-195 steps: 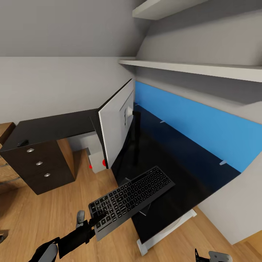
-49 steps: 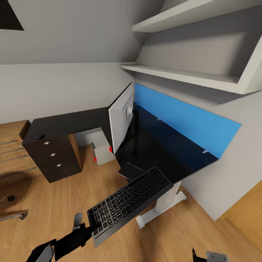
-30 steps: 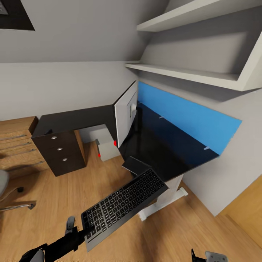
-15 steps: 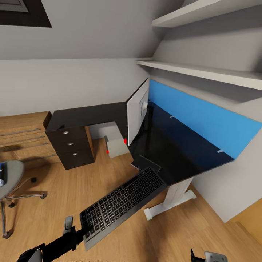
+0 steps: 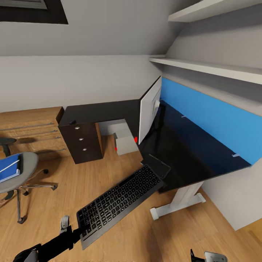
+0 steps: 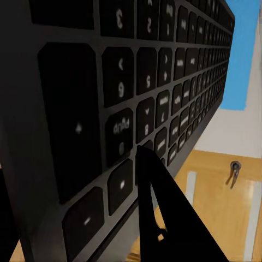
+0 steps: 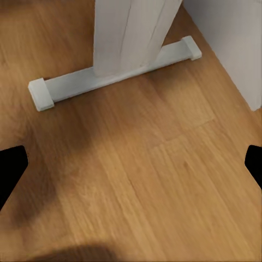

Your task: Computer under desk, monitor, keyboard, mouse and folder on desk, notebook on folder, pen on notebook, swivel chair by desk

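Swivel chair (image 5: 16,171) and folder (image 5: 9,168) cut off at frame edge.

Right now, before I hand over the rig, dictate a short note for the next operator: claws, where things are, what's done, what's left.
Left claw: shut on the slim silver-framed black-keyed keyboard, held in the air off the desk edge.
Right claw: open, empty, over wood floor near the desk's white leg.
Done: white-backed widescreen monitor stands on the black L-shaped desk; light grey computer tower sits under it.
Left: set keyboard by monitor; bright blue folder lies on the grey swivel chair; then mouse, notebook, pen, chair.
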Robot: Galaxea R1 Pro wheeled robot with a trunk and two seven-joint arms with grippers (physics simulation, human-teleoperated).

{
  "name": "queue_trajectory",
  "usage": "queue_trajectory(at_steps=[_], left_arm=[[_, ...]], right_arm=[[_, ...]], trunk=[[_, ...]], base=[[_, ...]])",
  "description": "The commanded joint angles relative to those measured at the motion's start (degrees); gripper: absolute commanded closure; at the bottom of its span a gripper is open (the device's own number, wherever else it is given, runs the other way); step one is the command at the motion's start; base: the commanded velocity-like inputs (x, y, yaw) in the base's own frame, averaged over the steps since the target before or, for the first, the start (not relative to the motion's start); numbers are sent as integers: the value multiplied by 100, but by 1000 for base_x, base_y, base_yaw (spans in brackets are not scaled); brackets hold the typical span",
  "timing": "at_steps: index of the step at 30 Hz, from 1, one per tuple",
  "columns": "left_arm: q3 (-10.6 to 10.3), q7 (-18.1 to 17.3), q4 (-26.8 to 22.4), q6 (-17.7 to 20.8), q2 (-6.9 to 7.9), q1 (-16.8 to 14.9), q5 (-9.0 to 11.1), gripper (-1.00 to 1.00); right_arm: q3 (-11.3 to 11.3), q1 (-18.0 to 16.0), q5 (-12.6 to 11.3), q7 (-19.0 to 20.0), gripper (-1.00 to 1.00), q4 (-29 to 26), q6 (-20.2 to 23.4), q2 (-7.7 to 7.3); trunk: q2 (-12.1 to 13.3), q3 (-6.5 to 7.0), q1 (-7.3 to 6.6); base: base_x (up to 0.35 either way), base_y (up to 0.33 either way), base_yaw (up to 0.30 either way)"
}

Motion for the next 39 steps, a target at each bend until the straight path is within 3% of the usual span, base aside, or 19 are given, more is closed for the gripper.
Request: queue_trajectory(at_steps=[1, 5, 12, 17, 21, 23, 29, 31, 34, 37, 39], left_arm=[[-2, 0, -3, 41, 13, -5, 51, 100], [284, -1, -18, 63, 67, -5, 71, 100], [1340, 51, -29, 78, 36, -5, 86, 100], [1711, 66, -51, 69, 18, -5, 129, 100], [1849, 194, -139, 68, -38, -5, 229, 100], [1946, 443, -286, 68, -64, -5, 291, 100], [2208, 1720, -1070, 65, -178, -5, 572, 100], [2226, 1970, -1243, 66, -221, -5, 648, 100], [2248, 2358, -1578, 67, -362, -5, 980, 100], [2245, 2526, -1789, 67, -504, -5, 1374, 100], [2243, 2633, -1894, 67, -550, -5, 1516, 100]], right_arm=[[-32, -5, 60, -29, -100, 10, -20, -1], [-32, -5, 60, -29, -100, 10, -19, 0], [-32, -5, 60, -25, -100, 10, -20, 0], [-32, -5, 60, -25, -100, 11, -19, 10], [-32, -5, 60, -25, -100, 15, -19, 15], [-32, -5, 60, -25, -100, 17, -19, 16], [-32, -5, 60, -25, -100, 18, -19, 17], [-32, -5, 60, -25, -100, 18, -19, 22], [-32, -5, 60, -29, -100, 17, -19, 59], [-32, -5, 60, -32, -100, 18, -19, 87], [-32, -5, 60, -32, -100, 18, -21, 105]], trunk=[[-4, -12, 0], [-4, -39, 0], [-4, -85, 0], [-4, -116, 0], [-4, -140, 0], [-4, -153, 0], [-4, -189, 0], [-4, -200, 0], [-4, -213, 0], [-4, -220, 0], [-4, -223, 0]], base=[[0, 0, 188], [0, 0, 188], [0, 0, 188], [0, 0, 188], [0, 0, 181], [0, 0, 174], [0, 0, 169], [0, 0, 153], [0, 0, 116], [0, 0, 56], [0, 0, 27]])
